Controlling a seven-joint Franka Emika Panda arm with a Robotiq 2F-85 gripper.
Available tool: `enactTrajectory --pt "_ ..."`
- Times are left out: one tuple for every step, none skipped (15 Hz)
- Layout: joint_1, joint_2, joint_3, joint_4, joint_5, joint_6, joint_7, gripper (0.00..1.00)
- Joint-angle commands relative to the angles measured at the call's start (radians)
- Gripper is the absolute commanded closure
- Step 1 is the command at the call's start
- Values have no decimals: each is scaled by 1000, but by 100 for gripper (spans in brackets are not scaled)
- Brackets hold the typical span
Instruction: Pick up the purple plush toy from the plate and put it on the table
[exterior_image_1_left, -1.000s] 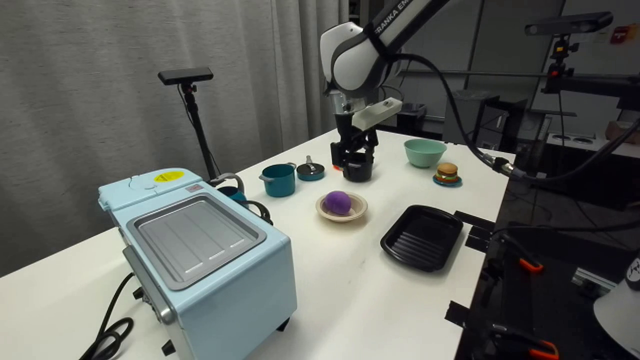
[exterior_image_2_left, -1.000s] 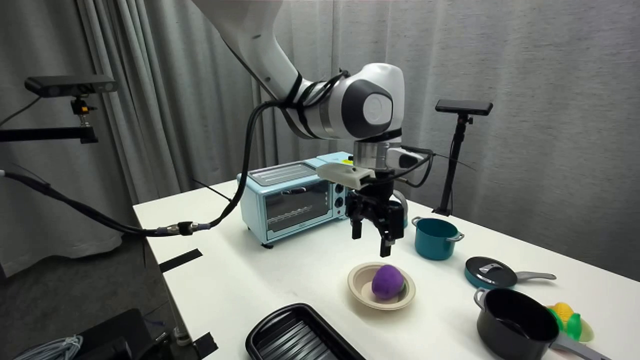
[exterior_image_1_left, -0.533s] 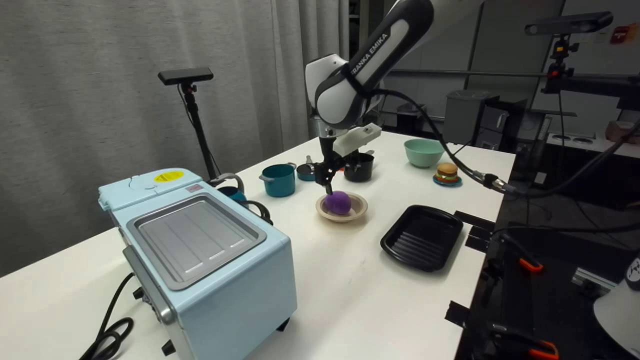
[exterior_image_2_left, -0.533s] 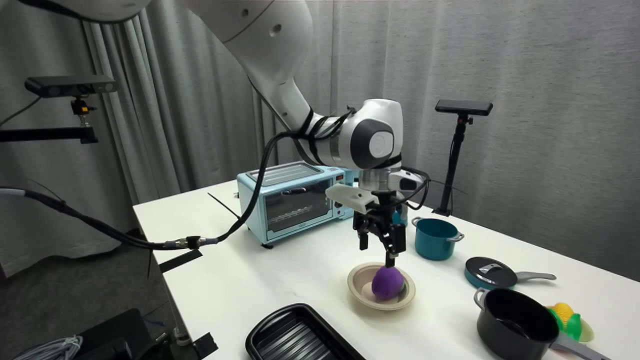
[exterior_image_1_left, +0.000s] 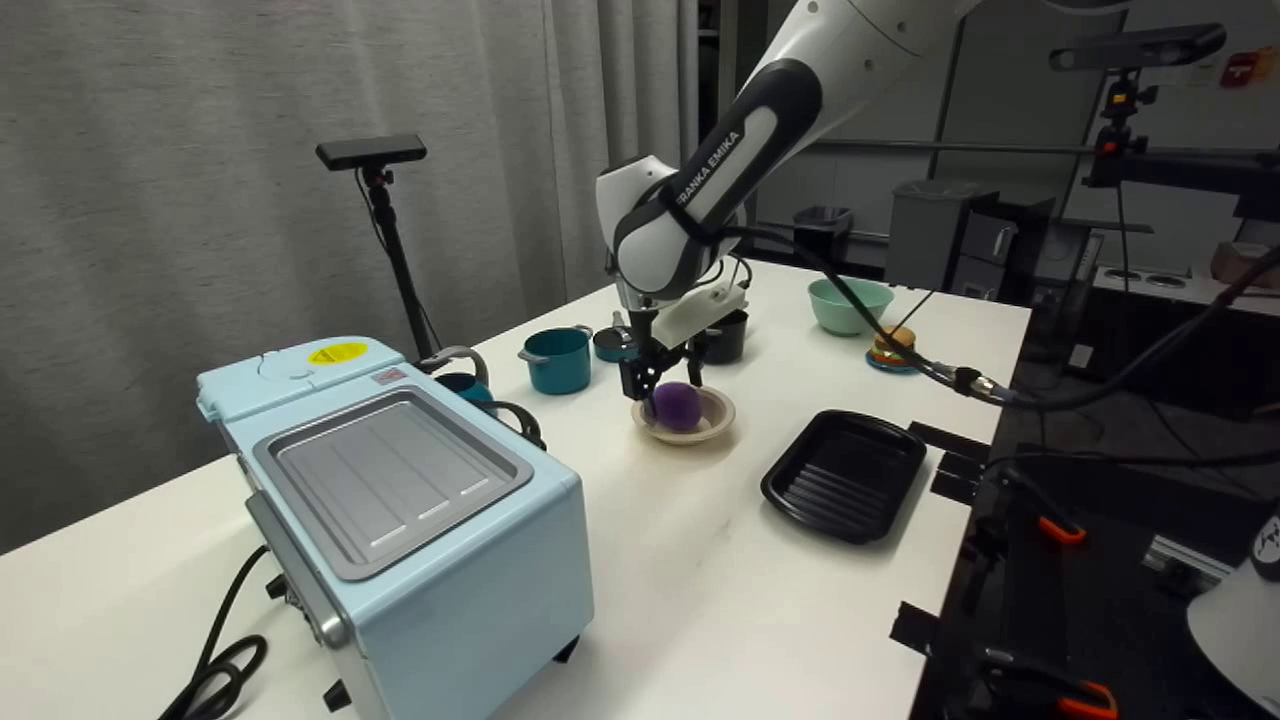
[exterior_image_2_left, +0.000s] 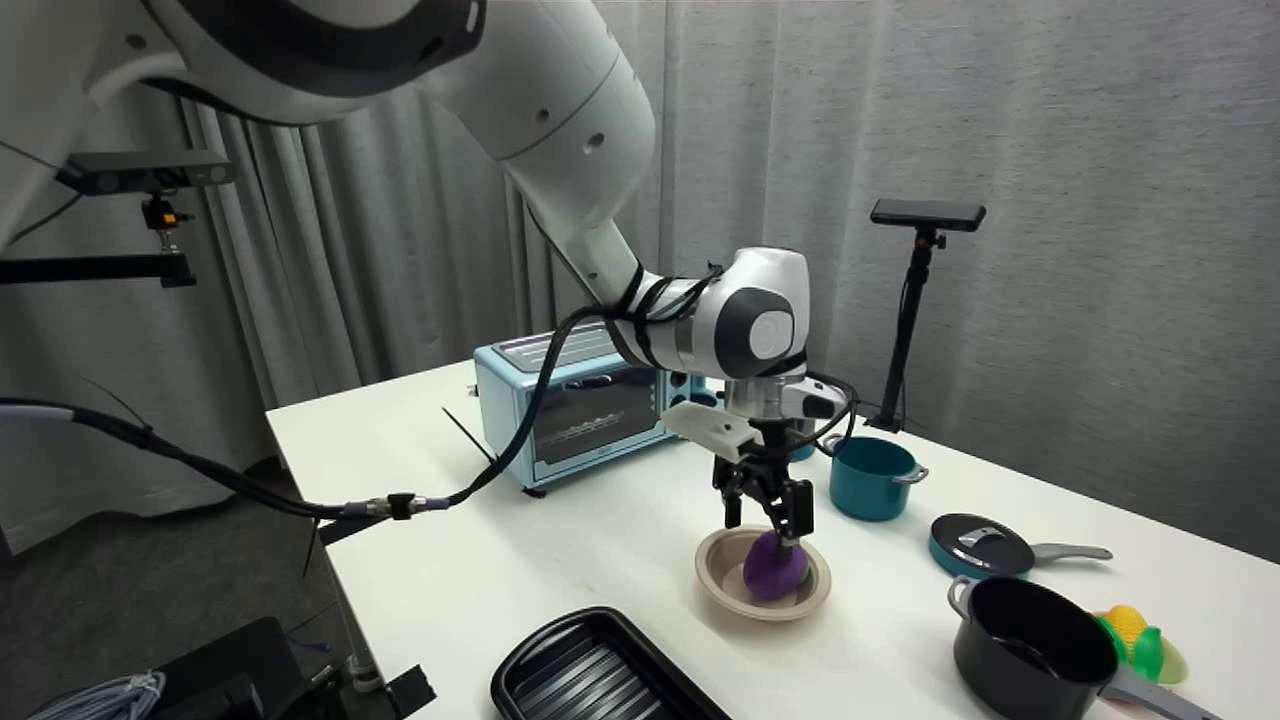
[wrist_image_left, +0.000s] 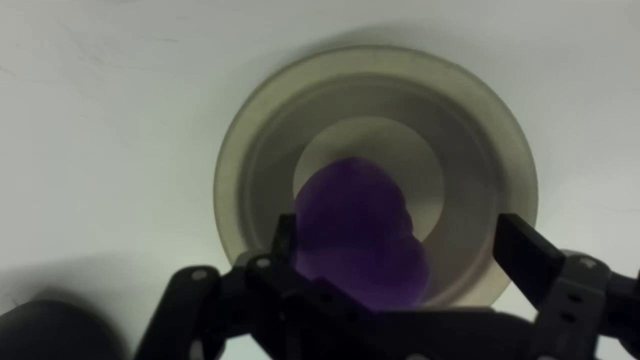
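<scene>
- The purple plush toy (wrist_image_left: 357, 232) lay in the cream plate (wrist_image_left: 370, 60) on the counter (exterior_image_1_left: 700, 560).
- The jaws stood wide apart, the toy between them, unheld.
- "FRANKA EMIKA" read along the arm (exterior_image_1_left: 750, 125).

- The plush toy (exterior_image_2_left: 765, 573) lies in the plate (exterior_image_2_left: 722, 575), between the fingers of the pincer (wrist_image_left: 397, 220).
- The plate stands on the desk (exterior_image_2_left: 560, 550).
- In an exterior view, the oven (exterior_image_1_left: 460, 590) is left of the plate, the tray (exterior_image_1_left: 845, 475) right, the saucepan (exterior_image_1_left: 730, 342) behind.
- There, the burger (exterior_image_1_left: 903, 337) sits before the bowl (exterior_image_1_left: 834, 314).
</scene>
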Motion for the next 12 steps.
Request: enactTrajectory --pt "26 66 -27 76 19 2 15 3" --pt "28 75 -29 84 17 3 16 16" --pt "30 83 -31 91 16 3 17 28" --pt "30 90 -32 98 17 1 16 30" --pt "30 95 -34 104 17 0 16 39" --pt "30 98 -36 110 17 0 15 47" --pt "29 99 -37 114 18 0 13 56" --pt "27 97 -38 116 19 -1 12 63" --pt "24 90 -39 116 22 -1 9 70" --pt "22 81 -38 113 24 1 5 76" --pt "19 68 -38 107 25 5 1 82" --pt "17 59 -38 106 26 6 -2 89"
